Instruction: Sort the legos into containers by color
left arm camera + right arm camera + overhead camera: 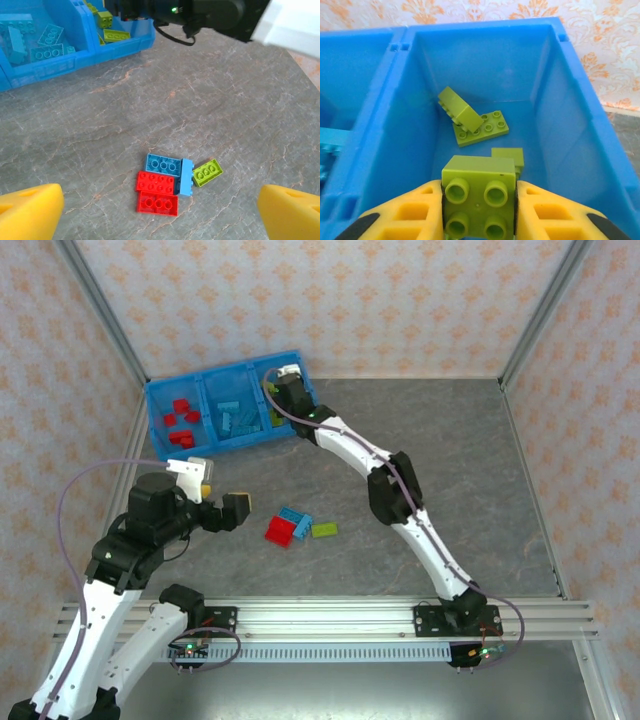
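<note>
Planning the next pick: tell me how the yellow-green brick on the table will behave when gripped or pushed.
The yellow-green brick looks like hard moulded plastic, probably stiff and light. It lies flat, studs down, so should slide rather than roll or tip. It seems to touch the blue brick beside it, so a push may shift that too.

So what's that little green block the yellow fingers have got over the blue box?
The yellow-green plastic brick is squarish and glossy, with four round studs facing the wrist camera. The right arm's two yellow fingers pinch it from both sides, holding it over the end compartment of the bright-blue plastic tray, where other yellow-green bricks lie.
</note>
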Available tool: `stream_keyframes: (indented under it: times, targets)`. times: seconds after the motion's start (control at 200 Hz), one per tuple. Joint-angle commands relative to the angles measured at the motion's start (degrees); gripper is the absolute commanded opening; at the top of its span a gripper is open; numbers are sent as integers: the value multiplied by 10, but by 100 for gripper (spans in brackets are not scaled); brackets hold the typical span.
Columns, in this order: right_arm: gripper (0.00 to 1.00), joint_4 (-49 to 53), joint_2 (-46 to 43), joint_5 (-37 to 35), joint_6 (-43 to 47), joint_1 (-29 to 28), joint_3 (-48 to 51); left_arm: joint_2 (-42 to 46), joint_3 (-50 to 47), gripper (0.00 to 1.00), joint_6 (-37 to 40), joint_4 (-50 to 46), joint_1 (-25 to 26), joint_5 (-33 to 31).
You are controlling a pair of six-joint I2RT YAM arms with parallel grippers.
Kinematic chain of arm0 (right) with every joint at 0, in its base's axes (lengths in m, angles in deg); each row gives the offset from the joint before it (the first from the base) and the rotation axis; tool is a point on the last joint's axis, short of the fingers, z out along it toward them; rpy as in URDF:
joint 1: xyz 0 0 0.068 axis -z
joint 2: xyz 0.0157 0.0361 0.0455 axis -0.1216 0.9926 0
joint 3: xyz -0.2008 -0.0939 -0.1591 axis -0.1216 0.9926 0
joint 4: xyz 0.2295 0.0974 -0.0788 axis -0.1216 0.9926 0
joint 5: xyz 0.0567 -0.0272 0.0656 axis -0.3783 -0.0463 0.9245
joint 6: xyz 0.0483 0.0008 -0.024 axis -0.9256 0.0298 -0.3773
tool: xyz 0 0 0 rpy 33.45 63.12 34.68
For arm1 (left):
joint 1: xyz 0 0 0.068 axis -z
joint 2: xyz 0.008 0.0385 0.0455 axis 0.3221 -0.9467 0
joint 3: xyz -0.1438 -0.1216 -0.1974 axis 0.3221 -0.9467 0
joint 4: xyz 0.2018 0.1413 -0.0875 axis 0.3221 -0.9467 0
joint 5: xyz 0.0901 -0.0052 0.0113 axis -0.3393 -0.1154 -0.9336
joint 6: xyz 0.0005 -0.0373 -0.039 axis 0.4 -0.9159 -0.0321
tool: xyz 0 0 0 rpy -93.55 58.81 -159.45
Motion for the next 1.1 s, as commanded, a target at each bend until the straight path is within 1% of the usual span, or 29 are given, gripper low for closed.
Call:
stream_keyframes:
  times: [0.0, 0.05, 0.09, 0.17, 0.23, 0.29, 0.375, 0.47, 0.586, 0.671, 0.766, 0.846, 0.901, 0.956, 1.036, 1.091]
  targets:
    - [43, 54, 35, -23, 51, -6, -99, 10, 6, 100, 11, -8, -4, -13]
    - [54, 55, 31, -11, 56, -4, -102, 10, 5, 100, 11, -7, -4, -10]
    - [59, 63, 20, 4, 55, -5, -99, 9, 6, 100, 10, -6, -4, -8]
    - [60, 99, -15, 27, 39, -6, -86, 5, 5, 100, 10, -6, -4, -3]
    - [61, 119, -60, 47, 25, -7, -45, 3, 6, 100, 10, -6, -4, -3]
    - [62, 121, -121, 79, 11, -7, 30, 2, 6, 100, 10, -7, -4, -3]
    - [62, 100, -214, 116, -10, -8, 166, 5, 5, 100, 8, -8, -4, -6]
    - [63, 71, -328, 116, -41, -12, 322, 6, 5, 100, 6, -7, -4, -7]
    - [64, 58, -462, 129, -86, -23, 494, 3, 5, 100, 4, -6, -4, 1]
    - [66, 48, -564, 122, -121, -42, 620, -1, 4, 100, 5, -5, -4, 7]
    - [67, 44, -642, 108, -165, -73, 733, -5, 4, 100, 5, -4, -4, 11]
    - [67, 61, -676, 80, -223, -99, 793, -8, 3, 100, 4, -1, -3, 17]
    - [66, 83, -681, 62, -270, -116, 818, -11, 2, 100, 5, 0, -2, 25]
    - [66, 98, -677, 62, -309, -130, 836, -16, 2, 100, 8, -1, -2, 33]
    - [68, 112, -658, 70, -330, -149, 845, -27, 4, 100, 11, -5, -1, 43]
    - [73, 117, -641, 74, -330, -161, 844, -32, 6, 100, 12, -6, -2, 49]
